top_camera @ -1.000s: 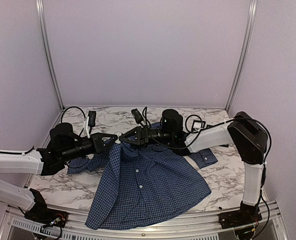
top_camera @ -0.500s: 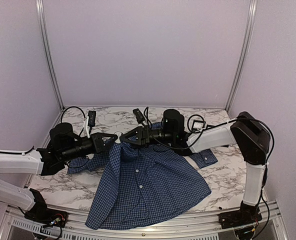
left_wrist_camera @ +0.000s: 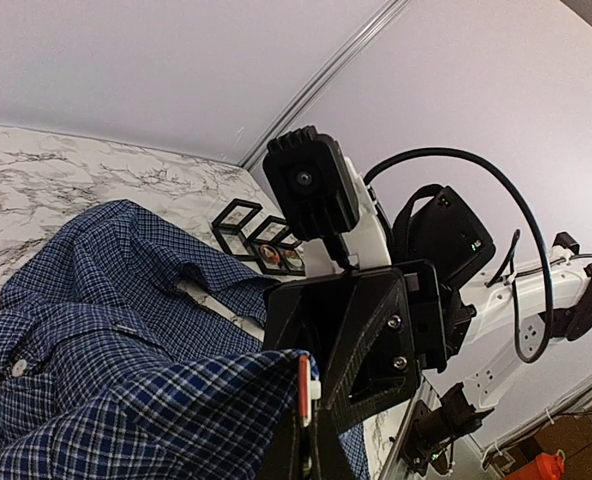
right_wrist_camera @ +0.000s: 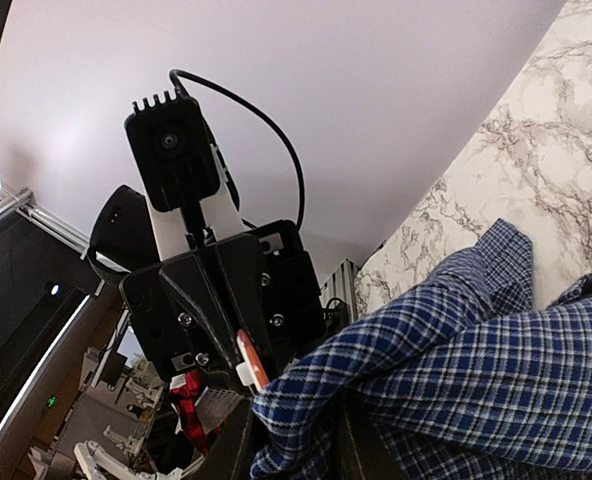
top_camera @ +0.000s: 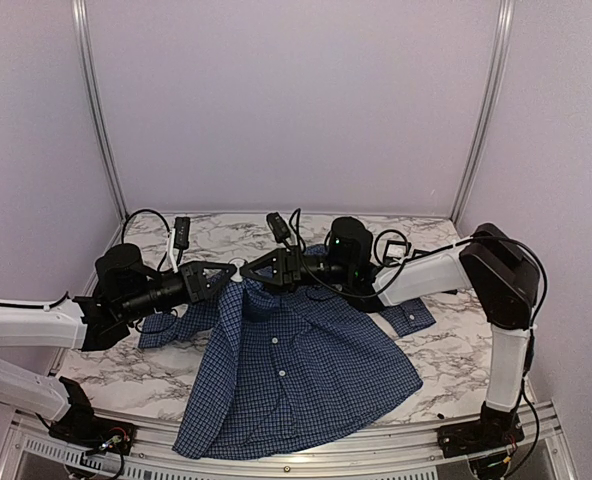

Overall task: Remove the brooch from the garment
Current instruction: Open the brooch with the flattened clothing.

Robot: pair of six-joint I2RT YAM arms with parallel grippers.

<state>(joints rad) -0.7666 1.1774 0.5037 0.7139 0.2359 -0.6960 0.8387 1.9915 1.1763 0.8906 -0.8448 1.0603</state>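
Two grippers meet nose to nose over the garment (top_camera: 296, 360), at its raised upper edge. The left gripper (top_camera: 222, 279) is clamped on a small white-and-red piece, and the right gripper (top_camera: 253, 272) pinches a fold of the checked cloth facing it. The small white-and-red piece between them, just above that held edge, is likely the brooch (top_camera: 234, 268) (seen edge-on in both wrist views, so its fastening is hidden). The rest of the garment drapes down onto the table (top_camera: 446, 340). The risk, as I judge it, is pulling apart while the pin is still through the weave: the cloth could tear or slip from one grip, or the freed brooch could drop into the folds below.
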